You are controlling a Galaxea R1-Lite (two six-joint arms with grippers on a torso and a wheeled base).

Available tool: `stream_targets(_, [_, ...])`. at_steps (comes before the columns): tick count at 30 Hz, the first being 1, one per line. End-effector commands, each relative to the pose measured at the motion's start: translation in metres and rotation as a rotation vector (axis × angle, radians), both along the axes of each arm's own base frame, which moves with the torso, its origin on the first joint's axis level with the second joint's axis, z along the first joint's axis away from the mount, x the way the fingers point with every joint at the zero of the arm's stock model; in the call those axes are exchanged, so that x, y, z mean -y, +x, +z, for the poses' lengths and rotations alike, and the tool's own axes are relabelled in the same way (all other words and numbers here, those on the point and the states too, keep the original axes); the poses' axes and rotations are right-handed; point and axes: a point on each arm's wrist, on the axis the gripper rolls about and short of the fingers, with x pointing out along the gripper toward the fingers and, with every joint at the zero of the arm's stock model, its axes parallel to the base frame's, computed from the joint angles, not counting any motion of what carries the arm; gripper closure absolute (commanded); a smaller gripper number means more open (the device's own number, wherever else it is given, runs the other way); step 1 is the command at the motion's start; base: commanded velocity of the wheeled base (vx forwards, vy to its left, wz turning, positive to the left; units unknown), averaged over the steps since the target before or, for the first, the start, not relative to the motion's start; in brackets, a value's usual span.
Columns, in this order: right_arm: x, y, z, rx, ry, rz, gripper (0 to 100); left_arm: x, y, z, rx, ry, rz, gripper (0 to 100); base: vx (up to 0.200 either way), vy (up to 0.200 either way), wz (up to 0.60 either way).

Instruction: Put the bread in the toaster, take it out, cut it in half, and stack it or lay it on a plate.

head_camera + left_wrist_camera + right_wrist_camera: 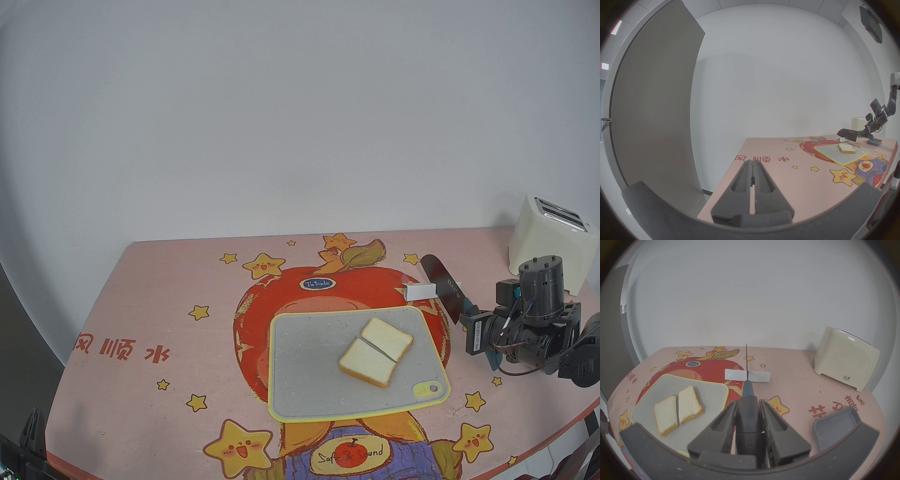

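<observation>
The cut bread halves (376, 352), a narrow gap apart toward 3 o'clock on the cutting board (306, 369), look light, soft and crushable, so pinch gently across a crust edge; the right tool (748, 410), at the board's 3 o'clock, is clamped on the knife (442, 282), the left tool (752, 187) pressed together, empty.

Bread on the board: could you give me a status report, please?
Left gripper shut, empty. Right gripper shut on knife, beside the cutting board. Bread cut in two on it. Nothing lies on the halves.
</observation>
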Motion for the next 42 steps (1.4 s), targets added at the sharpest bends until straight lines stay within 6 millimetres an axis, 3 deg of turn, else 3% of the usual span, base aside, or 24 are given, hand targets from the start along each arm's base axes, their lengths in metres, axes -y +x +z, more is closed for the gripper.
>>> stream_targets(1, [-0.0001,0.0001,-0.001,-0.004,-0.002,0.0,100,0.0,0.0001,-0.0052,-0.001,-0.001,0.0,100,0.0,0.0,0.0])
stream_targets(16, [-0.0008,0.0006,-0.0018,-0.003,0.0,0.001,100,0.0,0.0001,-0.0052,-0.001,-0.001,0.0,100,0.0,0.0,0.0])
stream_targets(17, [-0.0008,0.0006,-0.0018,-0.003,0.0,0.001,0,0.0,0.0001,-0.0052,-0.001,0.001,0.0,100,0.0,0.0,0.0])
stream_targets(42, [-0.0016,-0.0002,0.0002,0.009,0.0,0.005,0,0.0,0.0001,-0.0052,-0.001,-0.001,0.0,100,0.0,0.0,0.0])
